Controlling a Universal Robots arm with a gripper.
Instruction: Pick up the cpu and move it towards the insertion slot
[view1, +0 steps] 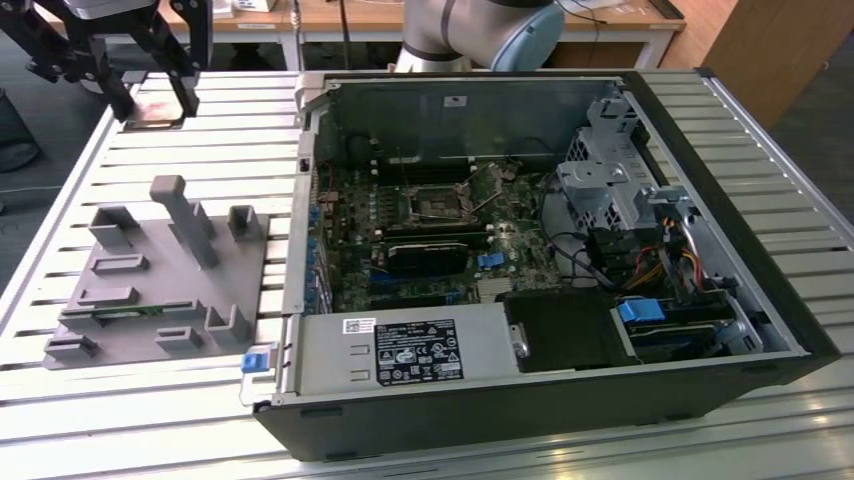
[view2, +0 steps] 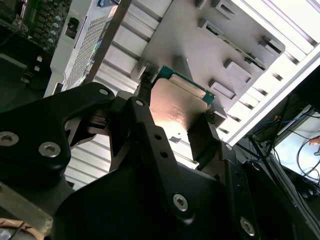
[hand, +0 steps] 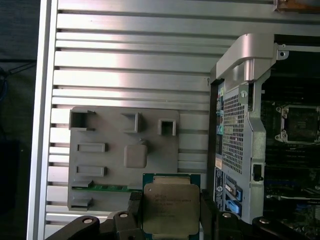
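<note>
**Already gripped, not yet over the case**

Held the cpu (hand: 171, 209) by two opposite edges in the gripper (hand: 171, 200), with the black fingers (hand: 134, 202) drawn in just to the width of the chip and nothing else between them. Showed the silvery top and the green rim in the first wrist view, and the shiny face of the same cpu (view2: 177, 107) between the fingertips in the second wrist view. Hung in the air above the slatted table (view1: 160, 420), clear of it, at the far corner on the exterior view's left, where the gripper (view1: 150, 105) was seen well apart from the open computer case (view1: 534, 420).

Judged as the carrying step: pick-up done, transport to the insertion slot (view1: 434, 200) hardly begun. Called, probably, for a level carry across the table and over the case's side wall (hand: 240, 130), high enough to clear it, then a careful lining up of the square chip with the square socket.

Lay below and beside the gripper the grey fixture (view1: 147, 290) with its upright posts, which could catch a low pass. Stood further on, inside the case, close to the slot, the long black card (view1: 427, 258) and the blue connectors (view1: 491, 260); beyond them the metal drive cage (view1: 601, 190). Left little free room around the dark socket (hand: 300, 122), so could not allow a tilted or slipping chip.
</note>
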